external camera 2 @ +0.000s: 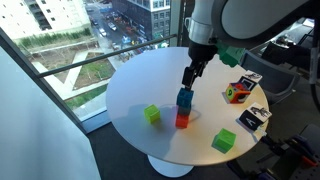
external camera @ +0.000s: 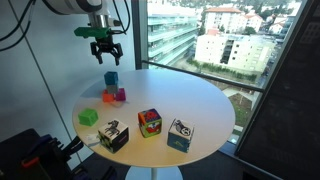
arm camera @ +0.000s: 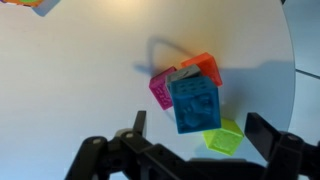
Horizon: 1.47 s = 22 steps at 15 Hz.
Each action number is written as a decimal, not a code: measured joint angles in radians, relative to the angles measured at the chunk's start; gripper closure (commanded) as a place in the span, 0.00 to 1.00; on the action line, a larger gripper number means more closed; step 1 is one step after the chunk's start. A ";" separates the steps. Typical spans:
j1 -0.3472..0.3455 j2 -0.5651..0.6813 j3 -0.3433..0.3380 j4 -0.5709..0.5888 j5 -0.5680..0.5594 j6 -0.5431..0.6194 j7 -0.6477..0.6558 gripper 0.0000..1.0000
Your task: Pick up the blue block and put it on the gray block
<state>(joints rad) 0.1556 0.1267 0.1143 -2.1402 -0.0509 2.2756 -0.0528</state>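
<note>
Big round white table [external camera: 200, 100] fills the scene in both exterior views. Over it the arm [external camera 2: 215, 25] reaches straight down, and the hand [external camera: 105, 57] hangs with its jaws spread wide and nothing between them. In the wrist view the fingers [arm camera: 135, 132] stand clear on either side of the blue block [arm camera: 195, 103], not touching it.

Three picture cubes [external camera: 149, 122] line the near edge in an exterior view, but their printed faces are too small to read.

On to the small ones. The blue block sits raised, just under the hand, on top of a tight cluster. An orange block [arm camera: 203, 67] and a pink block [arm camera: 161, 88] press in at its base. It rests on a grey block. Its top face carries a raised pattern I can't read. A yellow-green block [arm camera: 226, 139] peeks out at its corner. A bright green cube [external camera: 88, 117] sits apart, nearer the table's edge.
</note>
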 measured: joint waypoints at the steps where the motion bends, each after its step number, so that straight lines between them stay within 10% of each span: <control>1: -0.001 -0.009 -0.001 0.000 0.000 -0.020 0.002 0.00; 22: -0.025 -0.285 -0.012 -0.059 0.078 -0.348 0.012 0.00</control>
<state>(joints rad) 0.1302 -0.1584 0.1019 -2.1994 0.0269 1.9273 -0.0409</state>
